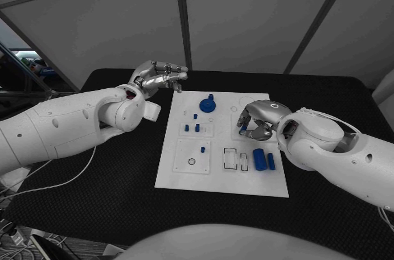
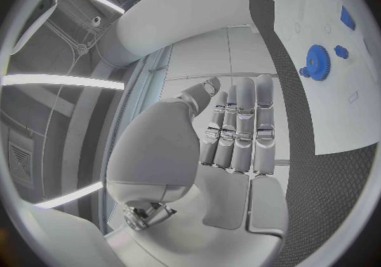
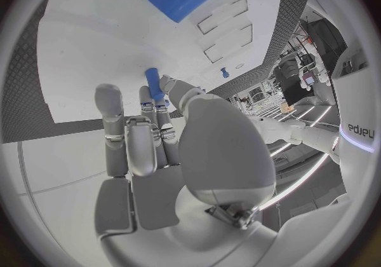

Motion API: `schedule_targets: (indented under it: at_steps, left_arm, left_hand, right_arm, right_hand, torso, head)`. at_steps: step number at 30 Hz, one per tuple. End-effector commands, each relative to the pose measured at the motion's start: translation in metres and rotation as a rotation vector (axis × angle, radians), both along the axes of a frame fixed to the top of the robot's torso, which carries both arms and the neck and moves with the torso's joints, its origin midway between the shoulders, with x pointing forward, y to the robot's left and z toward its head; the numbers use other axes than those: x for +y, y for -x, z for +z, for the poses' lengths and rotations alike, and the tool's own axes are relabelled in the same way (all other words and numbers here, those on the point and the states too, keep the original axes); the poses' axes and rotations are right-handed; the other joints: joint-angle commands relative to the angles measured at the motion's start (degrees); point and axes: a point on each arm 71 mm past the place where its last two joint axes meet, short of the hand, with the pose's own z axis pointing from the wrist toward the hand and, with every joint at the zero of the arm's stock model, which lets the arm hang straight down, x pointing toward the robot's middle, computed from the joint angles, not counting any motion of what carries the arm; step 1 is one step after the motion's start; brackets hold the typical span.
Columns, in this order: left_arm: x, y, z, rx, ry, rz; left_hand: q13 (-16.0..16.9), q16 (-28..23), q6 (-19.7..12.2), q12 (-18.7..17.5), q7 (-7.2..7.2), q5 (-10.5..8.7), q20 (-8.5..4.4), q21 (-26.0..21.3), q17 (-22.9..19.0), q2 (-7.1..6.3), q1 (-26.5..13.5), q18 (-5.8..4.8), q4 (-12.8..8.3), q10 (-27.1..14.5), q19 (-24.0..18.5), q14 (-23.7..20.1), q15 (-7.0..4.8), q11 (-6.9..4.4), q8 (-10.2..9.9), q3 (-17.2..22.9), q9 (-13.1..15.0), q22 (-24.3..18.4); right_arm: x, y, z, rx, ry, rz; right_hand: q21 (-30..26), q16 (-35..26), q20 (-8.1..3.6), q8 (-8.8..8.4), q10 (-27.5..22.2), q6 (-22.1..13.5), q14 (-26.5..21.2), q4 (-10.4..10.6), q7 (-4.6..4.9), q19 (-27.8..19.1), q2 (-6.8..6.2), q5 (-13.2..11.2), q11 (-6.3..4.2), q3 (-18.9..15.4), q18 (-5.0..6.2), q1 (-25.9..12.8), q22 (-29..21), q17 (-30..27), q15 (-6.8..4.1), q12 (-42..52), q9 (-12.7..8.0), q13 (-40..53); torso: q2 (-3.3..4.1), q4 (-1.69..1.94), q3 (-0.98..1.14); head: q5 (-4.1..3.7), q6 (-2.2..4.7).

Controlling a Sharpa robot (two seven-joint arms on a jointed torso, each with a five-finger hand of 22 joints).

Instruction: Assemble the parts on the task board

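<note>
Task board (image 1: pixel 185 174) partly filled: I see a blue gear (image 1: pixel 208 105) and small pegs (image 1: pixel 191 127) seated, two blue bars (image 1: pixel 263 159) loose near empty slots. My right hand (image 1: pixel 258 122) pinches a small blue peg (image 3: pixel 152 82) over the board; left hand (image 1: pixel 157 75) hovers off its far corner, fingers together, holding nothing

— What's carrying everything in front of me?

— A black table (image 1: pixel 328 100), its top finely textured.

— And lying straight on it?

— The white task board (image 1: pixel 246 186), flat at the centre, its long sides running from twelve toward six o'clock. At about eight o'clock, pale cables (image 1: pixel 49 183) trail over the table's edge.
</note>
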Motion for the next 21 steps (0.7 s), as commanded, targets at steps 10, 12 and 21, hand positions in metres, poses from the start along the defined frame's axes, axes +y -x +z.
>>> schedule_targets:
  at_steps: [10, 12, 21]
  left_arm:
    - [-0.001, 0.0, 0.001, 0.001, 0.005, -0.01]
    - [-0.001, 0.0, 0.001, 0.001, 0.005, -0.009]
    - [-0.001, -0.001, 0.001, 0.002, 0.004, -0.008]
  left_hand:
    - [0.06, -0.29, -0.43, 0.23, -0.06, -0.18, 0.18, -0.32, -0.08, 0.67, -0.22, -0.56, 0.14, -0.48, -0.07, -0.16, 0.21, -0.03, -0.17, -0.4, 0.0, -0.09]
    - [0.06, -0.29, -0.43, 0.23, -0.06, -0.18, 0.18, -0.32, -0.08, 0.67, -0.22, -0.56, 0.14, -0.48, -0.07, -0.16, 0.21, -0.03, -0.17, -0.4, 0.0, -0.09]
    - [0.06, -0.3, -0.44, 0.26, -0.05, -0.18, 0.19, -0.36, -0.1, 0.78, -0.28, -0.57, 0.21, -0.52, -0.06, -0.16, 0.23, -0.02, -0.17, -0.41, 0.0, -0.11]
  right_arm:
    - [0.003, 0.004, 0.004, -0.025, -0.007, 0.007]
    - [0.003, 0.004, 0.005, -0.03, -0.013, 0.008]
    - [0.004, 0.009, 0.011, -0.055, -0.041, 0.012]
  right_hand:
    - [1.51, 0.4, -0.95, 1.69, 5.14, 3.37, 2.85, -1.11, -0.69, 1.47, 1.59, -0.27, -1.15, 0.28, -0.13, 1.42, 2.21, 0.65, -1.45, 2.11, 0.65, 1.37]
    - [1.82, 0.5, -1.16, 1.92, 5.86, 3.88, 2.9, -1.3, -0.87, 1.75, 1.79, -0.24, -1.4, 0.19, -0.22, 1.57, 2.72, 0.78, -1.67, 2.48, 0.75, 1.7]
    - [2.46, 0.76, -1.56, 2.27, 6.75, 4.69, 3.02, -1.82, -1.17, 2.32, 2.2, -0.18, -1.76, 0.15, -0.42, 1.97, 3.77, 1.18, -2.02, 2.93, 0.97, 2.35]
  torso:
    - [0.0, 0.0, 0.02]
    - [0.0, 0.0, 0.02]
    - [-0.02, 0.0, -0.01]
  head:
    - [-0.1, -0.11]
    - [-0.1, -0.11]
    - [-0.25, -0.08]
